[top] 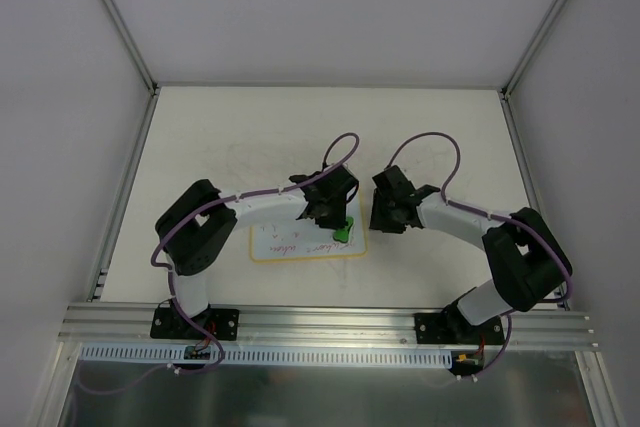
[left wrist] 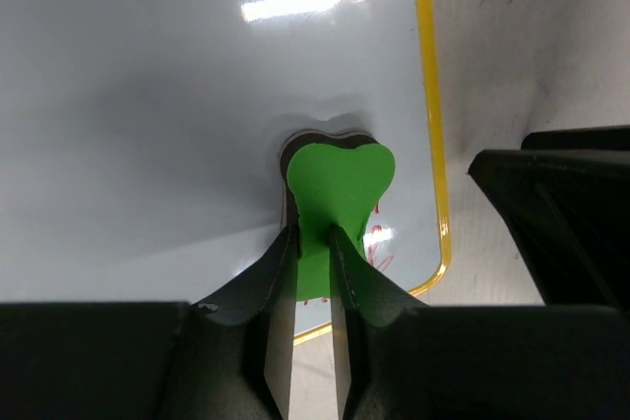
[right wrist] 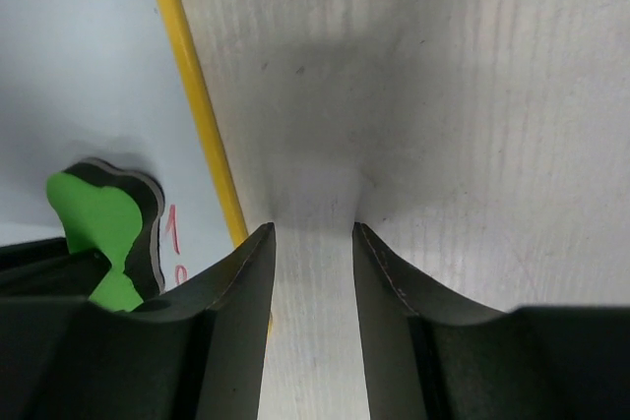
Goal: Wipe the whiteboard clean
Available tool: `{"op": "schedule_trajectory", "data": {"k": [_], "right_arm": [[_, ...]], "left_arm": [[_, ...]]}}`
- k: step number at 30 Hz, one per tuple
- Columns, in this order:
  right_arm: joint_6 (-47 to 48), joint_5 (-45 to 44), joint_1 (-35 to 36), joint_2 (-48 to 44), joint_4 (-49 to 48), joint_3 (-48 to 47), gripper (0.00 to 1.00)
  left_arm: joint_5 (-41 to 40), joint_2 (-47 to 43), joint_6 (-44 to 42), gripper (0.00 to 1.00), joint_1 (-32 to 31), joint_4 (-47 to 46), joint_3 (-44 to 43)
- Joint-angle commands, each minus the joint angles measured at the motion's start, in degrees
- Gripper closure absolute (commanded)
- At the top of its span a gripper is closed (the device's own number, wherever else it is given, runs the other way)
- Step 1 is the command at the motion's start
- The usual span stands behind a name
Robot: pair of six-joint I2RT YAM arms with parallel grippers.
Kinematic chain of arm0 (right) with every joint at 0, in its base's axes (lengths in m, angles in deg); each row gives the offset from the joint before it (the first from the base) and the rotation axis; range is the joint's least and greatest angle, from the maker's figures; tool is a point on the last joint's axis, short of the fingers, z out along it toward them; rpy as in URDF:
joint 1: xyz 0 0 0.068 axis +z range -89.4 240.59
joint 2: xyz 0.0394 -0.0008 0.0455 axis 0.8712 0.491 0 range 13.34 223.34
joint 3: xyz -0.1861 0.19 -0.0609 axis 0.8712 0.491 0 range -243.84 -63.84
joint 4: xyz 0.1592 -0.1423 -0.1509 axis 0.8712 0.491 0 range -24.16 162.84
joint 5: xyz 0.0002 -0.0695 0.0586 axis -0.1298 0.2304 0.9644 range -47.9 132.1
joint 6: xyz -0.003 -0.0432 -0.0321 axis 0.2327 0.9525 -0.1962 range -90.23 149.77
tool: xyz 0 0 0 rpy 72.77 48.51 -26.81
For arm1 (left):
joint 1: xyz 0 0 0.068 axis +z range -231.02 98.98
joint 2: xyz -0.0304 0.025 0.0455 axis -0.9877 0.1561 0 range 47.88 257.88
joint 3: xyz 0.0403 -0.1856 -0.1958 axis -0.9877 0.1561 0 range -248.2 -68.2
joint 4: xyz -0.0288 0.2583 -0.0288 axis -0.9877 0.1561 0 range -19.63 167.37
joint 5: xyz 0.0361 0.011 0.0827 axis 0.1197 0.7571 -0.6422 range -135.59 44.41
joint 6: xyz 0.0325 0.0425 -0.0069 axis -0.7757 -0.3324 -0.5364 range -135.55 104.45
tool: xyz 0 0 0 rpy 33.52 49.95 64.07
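One whiteboard [top: 290, 245] lies by the worktop's [top: 240, 127] near edge. One green eraser [left wrist: 340, 184], pinched in the left gripper [left wrist: 313, 243], rests on it. The right gripper [right wrist: 313, 233] is spread over bare worktop beside its rim. All the views show red marks beside the eraser.

A pale, scuffed bench with a single board lying on it.
The bench [top: 430, 127] is an off-white surface, faintly smudged and scratched across its middle, closed in by grey walls at the back and sides, with an aluminium rail [top: 330, 319] along the near edge. Directly on it lies the whiteboard [top: 290, 247], flat, close to the near edge and a little left of centre, its long side parallel to the rail. Its thin yellow rim sits flush on the bench top, and there is red handwriting on its white face.
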State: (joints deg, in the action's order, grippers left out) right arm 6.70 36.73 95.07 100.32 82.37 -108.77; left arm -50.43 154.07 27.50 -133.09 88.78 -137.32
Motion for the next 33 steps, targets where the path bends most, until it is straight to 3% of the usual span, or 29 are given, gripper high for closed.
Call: {"op": "schedule_trajectory", "data": {"k": [1,13,22,28,33], "right_arm": [[2.33,0.79,2.52,1.88,6.14,-0.07,0.6],[7.33,-2.1,3.05,2.84,5.61,-7.45,0.64],[9.97,-0.17,0.59,12.33,5.26,-18.95,0.62],[9.71,1.94,0.59,16.11,3.25,-20.46,0.62],[9.18,1.76,0.59,19.8,2.28,-19.76,0.7]], "left_arm": [[-2.89,1.74,-2.44,1.0,1.18,5.14,0.3],[-0.88,0.24,-2.18,1.0,1.98,4.7,2.76],[-0.7,-1.51,-1.21,1.0,1.89,3.65,5.4],[-0.61,-1.16,-1.39,1.0,1.89,3.29,5.05],[0.27,-0.64,-1.47,1.0,1.89,2.77,4.96]]}}
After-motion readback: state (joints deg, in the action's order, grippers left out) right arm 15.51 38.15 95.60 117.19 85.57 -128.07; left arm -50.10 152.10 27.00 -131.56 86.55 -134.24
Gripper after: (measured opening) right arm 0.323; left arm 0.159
